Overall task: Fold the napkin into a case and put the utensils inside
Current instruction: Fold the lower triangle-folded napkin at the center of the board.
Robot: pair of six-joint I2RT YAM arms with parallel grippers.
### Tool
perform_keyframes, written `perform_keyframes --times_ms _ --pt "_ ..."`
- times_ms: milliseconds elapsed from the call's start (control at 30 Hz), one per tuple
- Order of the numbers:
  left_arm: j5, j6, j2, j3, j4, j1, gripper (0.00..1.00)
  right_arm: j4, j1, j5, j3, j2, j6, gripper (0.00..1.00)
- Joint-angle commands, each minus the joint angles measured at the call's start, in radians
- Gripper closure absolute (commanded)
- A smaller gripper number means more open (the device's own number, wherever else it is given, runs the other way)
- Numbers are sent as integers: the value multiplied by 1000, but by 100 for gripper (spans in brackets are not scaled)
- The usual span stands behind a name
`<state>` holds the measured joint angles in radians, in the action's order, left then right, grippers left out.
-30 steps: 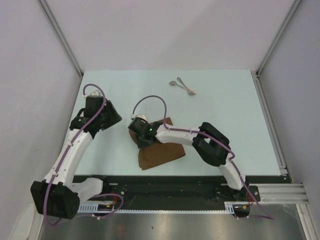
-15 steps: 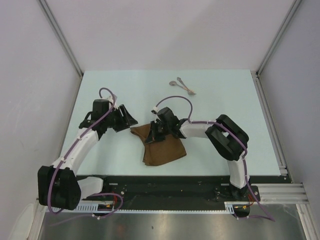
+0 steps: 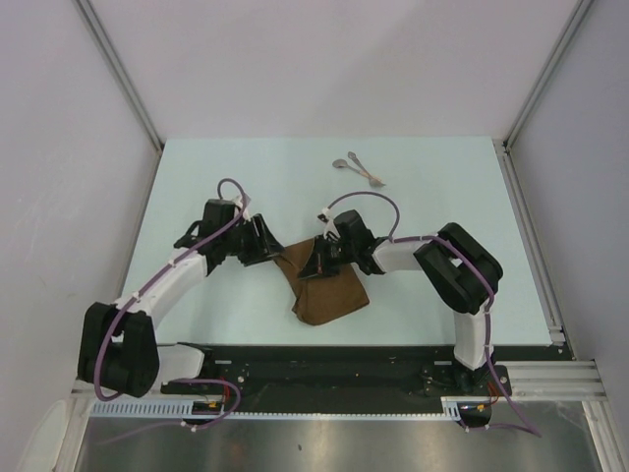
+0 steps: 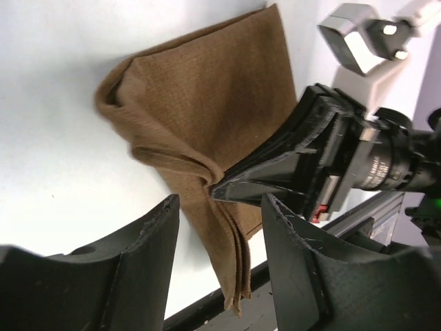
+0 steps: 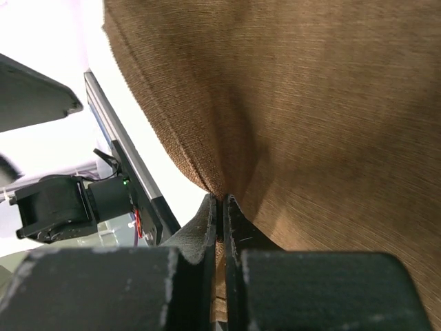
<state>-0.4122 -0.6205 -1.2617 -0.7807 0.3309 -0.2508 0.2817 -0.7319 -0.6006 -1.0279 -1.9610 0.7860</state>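
You are working with one brown napkin (image 3: 332,295), which is lying folded and bunched on the surface (image 3: 442,226) between your two arms, toward the near edge. Your right gripper (image 5: 222,201) is pinching a fold of it, jaws pressed together on the cloth, while your left gripper (image 4: 218,207) is hovering just beside that same pinch with its jaws standing apart and holding nothing. The two utensils (image 3: 359,169) are lying close together at the far side of the surface, well apart from the napkin.
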Motion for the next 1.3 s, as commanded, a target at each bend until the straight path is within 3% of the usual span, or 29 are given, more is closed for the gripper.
perform_keyframes --times_ms 0,167,367,567,967,1133,1267 --pt "82 -53 -25 -37 14 -34 44 76 26 -37 34 47 -1 100" --pt "95 -107 -76 -61 20 -70 44 90 37 -51 54 47 -8 100" --pt "87 -136 -156 -92 -27 -128 55 89 61 -57 71 45 -14 100" --pt "87 -148 -196 -95 -67 -142 78 88 83 -62 94 54 -28 100" --pt "82 -140 -329 -120 -118 -168 87 103 92 -68 103 33 -31 99" --pt "92 -137 -393 -150 -130 -176 88 68 95 -68 88 40 -51 89" --pt "93 -134 -432 -167 -127 -185 89 -120 92 -12 39 99 -128 74"
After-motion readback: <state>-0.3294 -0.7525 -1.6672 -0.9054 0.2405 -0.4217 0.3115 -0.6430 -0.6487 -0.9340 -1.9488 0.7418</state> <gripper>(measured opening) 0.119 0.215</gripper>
